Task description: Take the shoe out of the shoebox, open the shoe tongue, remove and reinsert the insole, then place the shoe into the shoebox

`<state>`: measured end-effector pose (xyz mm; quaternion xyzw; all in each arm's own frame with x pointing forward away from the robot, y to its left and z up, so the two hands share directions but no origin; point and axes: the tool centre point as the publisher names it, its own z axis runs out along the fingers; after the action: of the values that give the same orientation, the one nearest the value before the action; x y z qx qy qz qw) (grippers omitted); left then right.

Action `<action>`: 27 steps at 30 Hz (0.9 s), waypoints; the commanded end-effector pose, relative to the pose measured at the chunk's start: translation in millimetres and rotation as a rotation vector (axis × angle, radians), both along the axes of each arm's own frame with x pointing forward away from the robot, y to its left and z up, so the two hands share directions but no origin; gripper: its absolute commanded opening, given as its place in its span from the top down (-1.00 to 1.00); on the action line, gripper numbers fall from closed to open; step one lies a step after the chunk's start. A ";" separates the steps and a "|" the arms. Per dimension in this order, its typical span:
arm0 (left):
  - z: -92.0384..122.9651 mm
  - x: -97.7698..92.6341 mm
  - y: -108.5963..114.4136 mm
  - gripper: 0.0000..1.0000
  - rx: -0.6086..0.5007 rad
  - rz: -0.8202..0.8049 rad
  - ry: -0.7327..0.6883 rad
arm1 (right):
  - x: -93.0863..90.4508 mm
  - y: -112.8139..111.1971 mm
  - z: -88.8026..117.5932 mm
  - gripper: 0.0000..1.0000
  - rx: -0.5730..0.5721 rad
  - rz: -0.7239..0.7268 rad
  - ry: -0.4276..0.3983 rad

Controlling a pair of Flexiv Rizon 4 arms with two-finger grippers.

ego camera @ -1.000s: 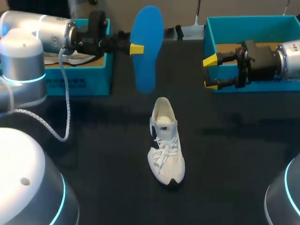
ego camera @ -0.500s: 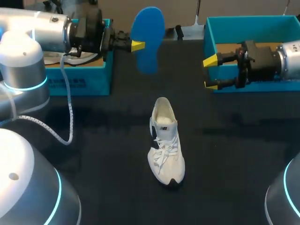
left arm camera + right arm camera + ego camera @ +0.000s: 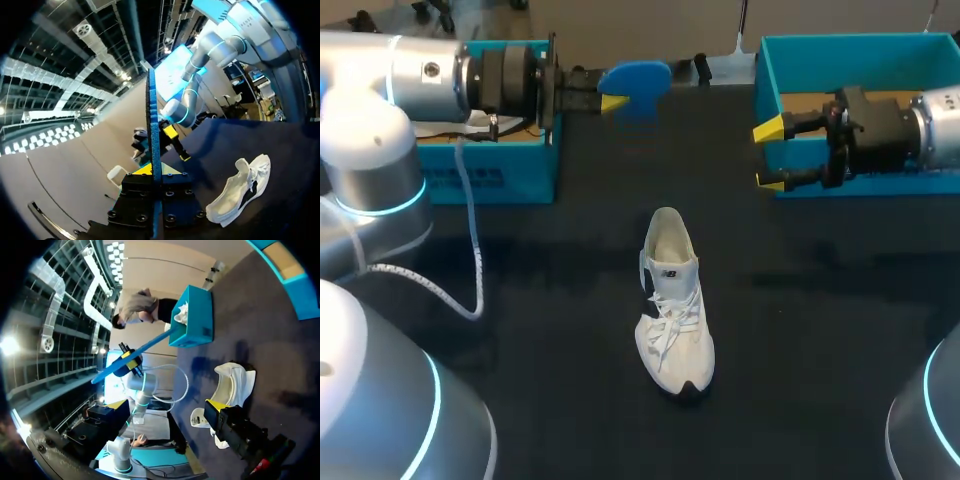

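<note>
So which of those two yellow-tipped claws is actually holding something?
The left gripper: it is shut on the blue insole. The right gripper is open, nothing between its fingers.

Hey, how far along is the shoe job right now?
Done: the white shoe sits out on the table, and its blue insole is removed. In hand: the left gripper clamps the insole in the air. The right gripper is open, empty. Left: reinsert the insole, then put the shoe in a shoebox.
</note>
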<state>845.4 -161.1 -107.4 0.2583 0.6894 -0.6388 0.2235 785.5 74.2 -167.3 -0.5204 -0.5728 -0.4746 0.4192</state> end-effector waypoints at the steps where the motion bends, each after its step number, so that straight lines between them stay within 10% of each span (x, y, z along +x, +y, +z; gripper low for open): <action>1: -2.3 -4.6 0.3 1.00 -0.021 0.010 -0.158 | 0.2 1.4 -0.2 -1.00 -0.001 -0.001 0.000; 27: -38.0 -4.7 -4.6 1.00 -0.094 -0.051 -0.924 | 0.2 1.4 -0.2 -1.00 -0.001 -0.001 0.000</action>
<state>838.6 -163.1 -135.9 0.5105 0.5035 -0.5106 0.4746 786.2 74.3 -167.6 -0.5200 -0.5726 -0.4747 0.4199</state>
